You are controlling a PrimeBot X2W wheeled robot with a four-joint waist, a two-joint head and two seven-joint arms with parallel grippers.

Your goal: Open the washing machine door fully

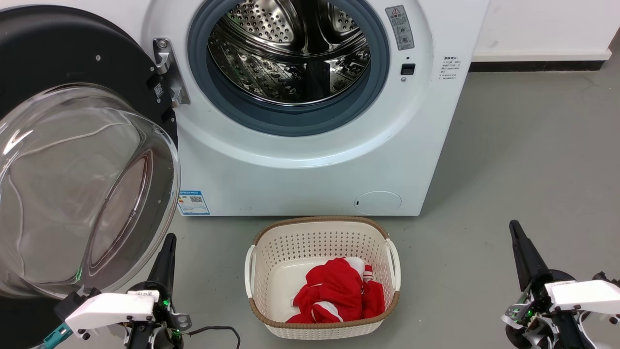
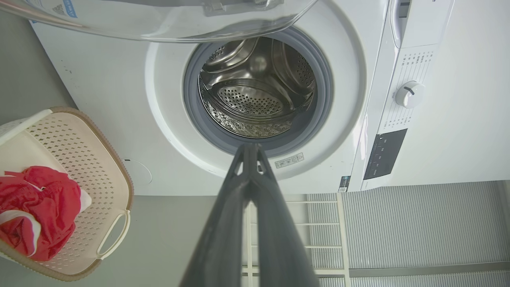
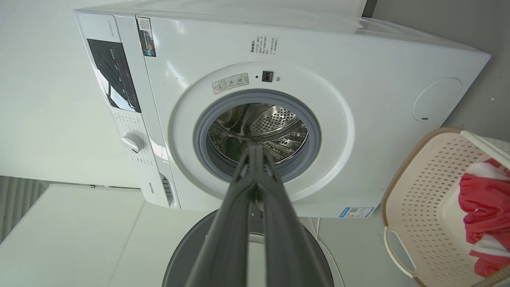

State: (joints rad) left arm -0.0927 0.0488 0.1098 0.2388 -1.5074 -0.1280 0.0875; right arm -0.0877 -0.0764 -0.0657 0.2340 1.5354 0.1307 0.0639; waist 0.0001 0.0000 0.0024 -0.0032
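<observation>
At the left of the head view the door (image 1: 53, 53) stands swung well away from the machine (image 1: 300, 179). It hangs on its hinge (image 1: 167, 72) at the left edge of the opening, so the drum (image 1: 290, 53) is bare and the glass bowl (image 1: 72, 184) bulges toward the camera. That hinge runs upright, so by my reading any further swing goes leftward and back toward the machine's front plane. The door looks close to fully open, though how much travel remains I cannot tell. From the left gripper (image 1: 169, 240) the door lies up and to the left, with the bowl's rim just beside the fingertips; whether they touch I cannot tell. Its two fingers are pressed together on nothing, as the left wrist view also shows. The right gripper (image 1: 514, 228), fingers likewise together and empty, sits well apart across the basket (image 1: 319, 219), so the left arm is the nearer one for a last push. Count: one door, one hinge, one machine, one drum, two grippers, and one basket on the floor (image 1: 508, 145) holding one red cloth (image 1: 339, 291).
</observation>
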